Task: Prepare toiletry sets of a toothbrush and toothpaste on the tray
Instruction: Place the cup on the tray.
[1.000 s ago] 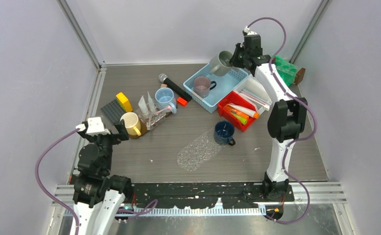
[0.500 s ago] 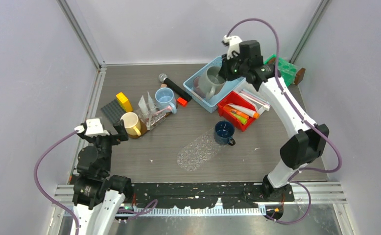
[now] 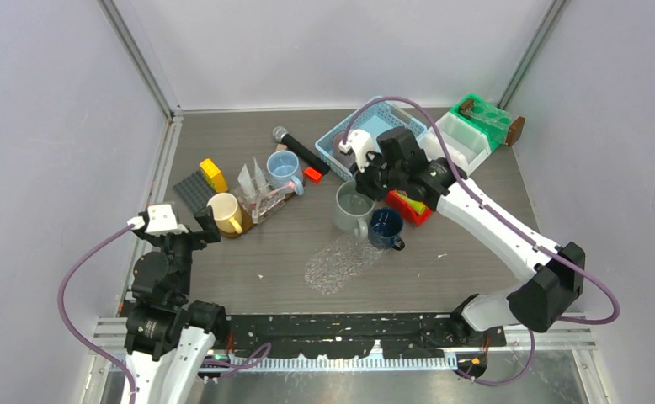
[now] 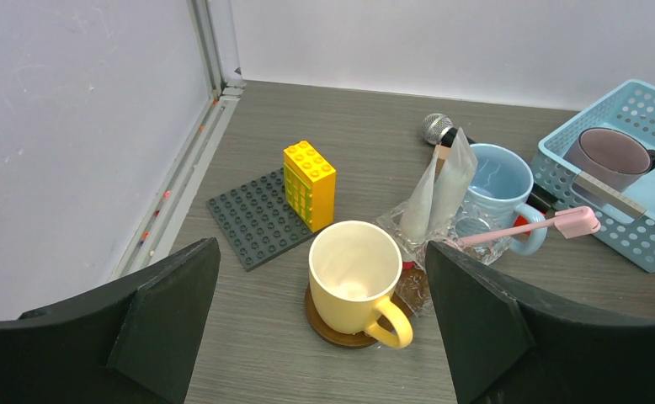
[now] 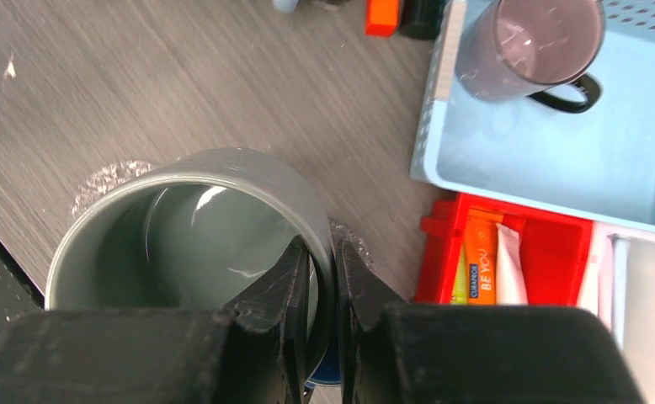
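- My left claw [image 3: 202, 225] hangs by the desk's left edge, fingers wide apart, holding nothing.
- Just ahead of it stands a yellow mug [image 4: 354, 273].
- The pink toothbrush [image 4: 526, 231] lies beyond that mug, across a clear dish [image 4: 417, 244] and against the blue mug [image 4: 497, 181], well apart from both claws.
- At mid-desk my right claw [image 5: 322, 252] is clamped on the grey mug [image 5: 189, 219], one finger inside the wall and one outside.
- The toothpaste tubes [image 5: 480, 261] lie in the red bin [image 5: 560, 252], just right of that claw, untouched.
- The blue basket [image 5: 560, 168] lies beyond the bin.
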